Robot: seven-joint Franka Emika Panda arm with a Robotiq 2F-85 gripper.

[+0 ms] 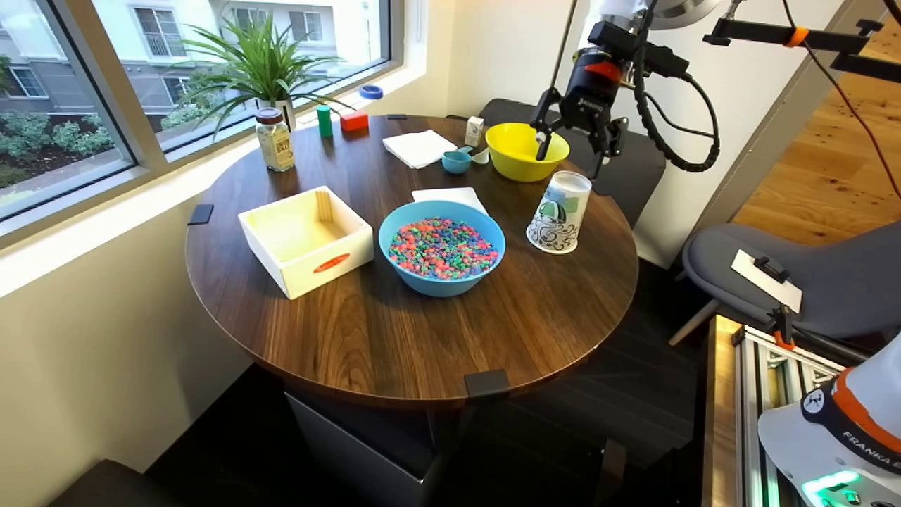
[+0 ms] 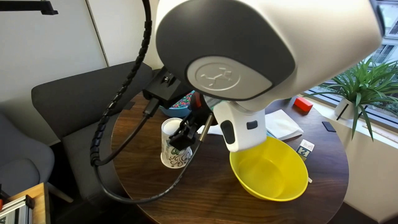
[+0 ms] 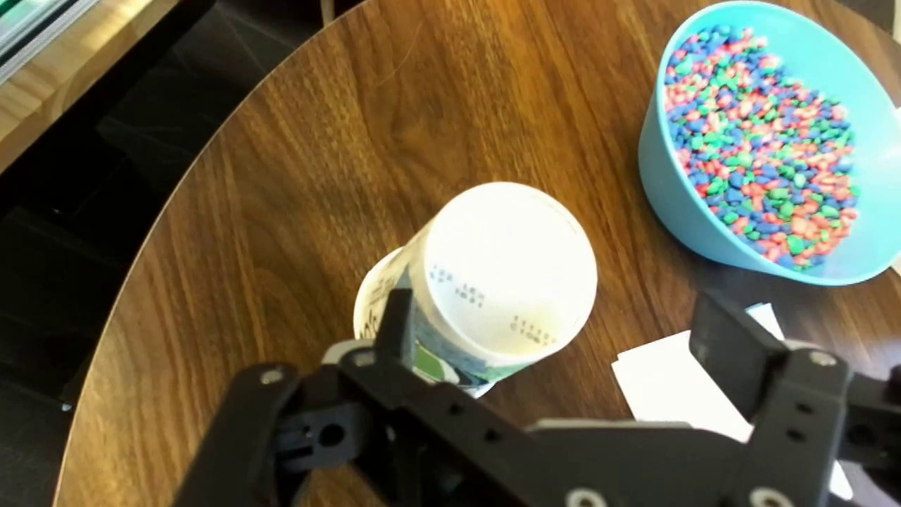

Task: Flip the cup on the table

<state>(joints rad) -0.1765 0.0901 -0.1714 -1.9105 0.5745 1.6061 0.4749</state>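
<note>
Cup (image 3: 493, 278): one; it stands upside down on the worktop (image 1: 401, 338), the closed base up.
Hand (image 3: 558, 322): one; wide, the jaws well apart, near the upper end of the cup; whether it touches, I cannot tell.
Round edge: it passes near the cup, with a strip of bare wood between.
Open room: bare wood also between the cup and the blue bowl (image 1: 442, 285); in an exterior view, a broader stretch lies from this bowl to the edge.
Bowls: two; the blue holds coloured bits (image 1: 443, 248), the second is a yellow bowl (image 1: 522, 166).
White papers (image 1: 420, 149): two.
Wooden box (image 1: 303, 278): one.
</note>
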